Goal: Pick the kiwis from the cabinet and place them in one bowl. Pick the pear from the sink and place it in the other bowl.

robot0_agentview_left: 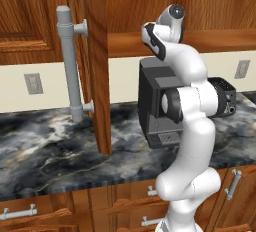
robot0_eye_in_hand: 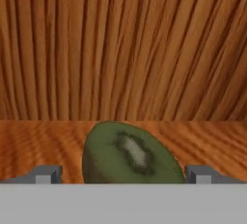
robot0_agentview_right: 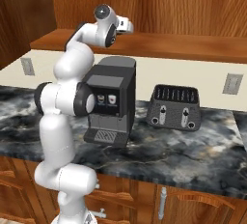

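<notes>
Kiwi (robot0_eye_in_hand: 131,154) was what you had straight ahead of the hand: it lay on the wooden floor of the cabinet (robot0_eye_in_hand: 43,143), close in front of the camera and just beyond the fingertips (robot0_eye_in_hand: 47,174), with the grained back wall of the cabinet well behind it. You had the gripper (robot0_eye_in_hand: 123,177) spread wide, empty, one tip showing at each side of the fruit and neither touching it. The fruit sat a little right of the midline between those tips, so its left flank stood further from the left tip than its right flank did from the right one. Its long axis ran across the hand, slightly slanted, higher on the left and lower on the right, which meant the jaws would have closed along the length of the fruit and not across its narrow waist. From that I judged you would have wanted a small shift right, a short push forward, and perhaps a roll of the wrist before closing. From the base cameras you could see the hand (robot0_agentview_right: 123,25) raised high into the cabinet, above the black coffee machine (robot0_agentview_right: 112,100) on the marble counter (robot0_agentview_right: 193,150), with the open cabinet door (robot0_agentview_left: 97,66) and its grey bar handle (robot0_agentview_left: 70,61) off to the left. I could make out one kiwi only; I could not tell where the second lay.
</notes>
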